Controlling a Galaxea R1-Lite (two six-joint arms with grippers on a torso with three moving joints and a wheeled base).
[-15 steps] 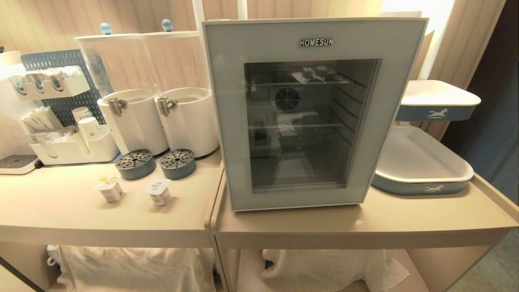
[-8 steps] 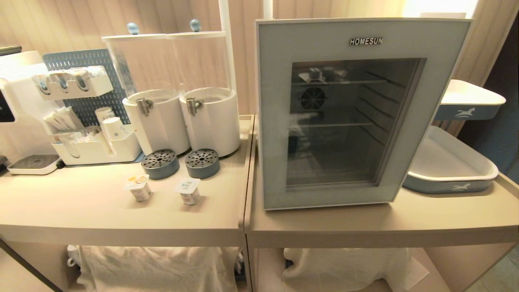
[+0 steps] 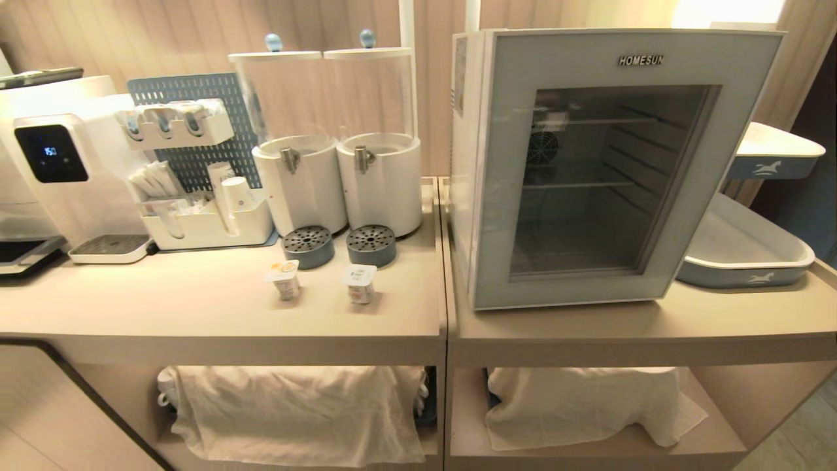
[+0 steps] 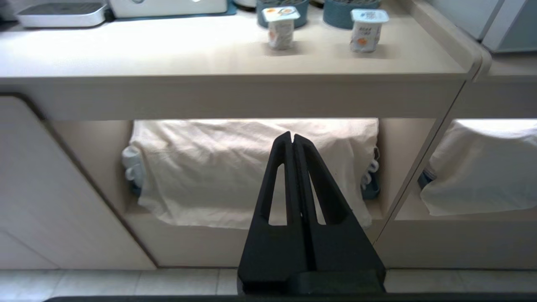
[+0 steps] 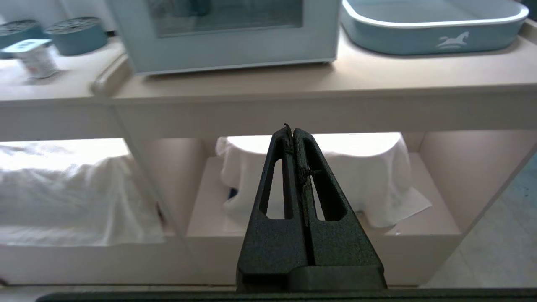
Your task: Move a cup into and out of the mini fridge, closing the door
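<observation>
The white mini fridge (image 3: 465, 163) stands on the right-hand counter with its door (image 3: 608, 176) closed, and wire shelves show through the dark glass. Two small foil-lidded cups (image 3: 284, 279) (image 3: 359, 284) stand upright on the left-hand counter, to the left of the fridge. In the left wrist view both cups (image 4: 280, 27) (image 4: 368, 30) sit above my left gripper (image 4: 292, 136), which is shut and empty. It hangs low before the lower shelf. My right gripper (image 5: 291, 130) is also shut and empty, below the fridge (image 5: 235, 50). Neither arm shows in the head view.
Two clear dispensers (image 3: 307, 131) (image 3: 379, 131) with round drip trays (image 3: 307, 246) stand behind the cups. An organiser with paper cups (image 3: 209, 222) and a water machine (image 3: 52, 163) are further left. Blue-and-white trays (image 3: 745, 261) lie right of the fridge. White cloths (image 3: 294, 405) cover the lower shelves.
The whole head view has shifted, with the counters sliding right and a little farther off, so the camera moved. The cups, fridge and door kept their places.
</observation>
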